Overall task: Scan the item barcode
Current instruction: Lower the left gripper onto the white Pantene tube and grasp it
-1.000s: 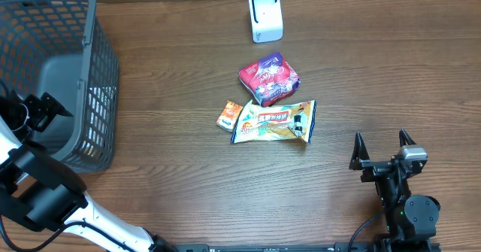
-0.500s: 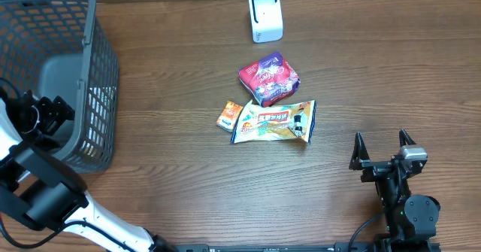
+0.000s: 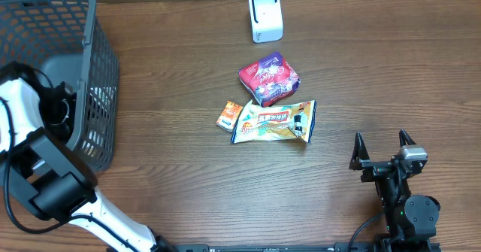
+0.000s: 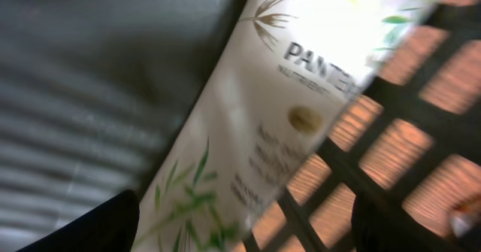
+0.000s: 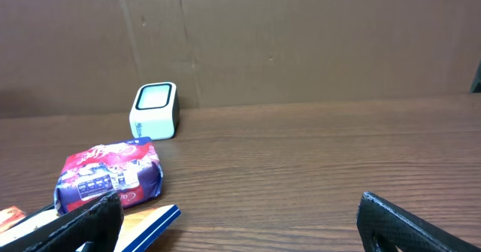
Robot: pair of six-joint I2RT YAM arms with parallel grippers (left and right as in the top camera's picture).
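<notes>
A white Pantene pack [image 4: 278,124] with green leaf print lies against the basket's mesh wall [image 4: 391,105] in the left wrist view. My left gripper [image 4: 248,233] is inside the grey basket [image 3: 94,34], open, its dark fingers either side of the pack's lower end with a gap on the right. From overhead only the left wrist [image 3: 56,105] shows. The white scanner [image 3: 265,16] stands at the table's back. My right gripper [image 3: 380,143] rests open near the front right, nothing between its fingers [image 5: 75,226].
On the middle of the table lie a red-purple pack [image 3: 269,77], a yellow-white snack bag [image 3: 274,122] and a small orange box [image 3: 229,116]. The right wrist view shows the scanner [image 5: 155,109] and the red-purple pack [image 5: 109,175] ahead to the left.
My left arm has moved down and a little sideways inside the basket. Its jaws have narrowed a little. The right arm has not moved.
</notes>
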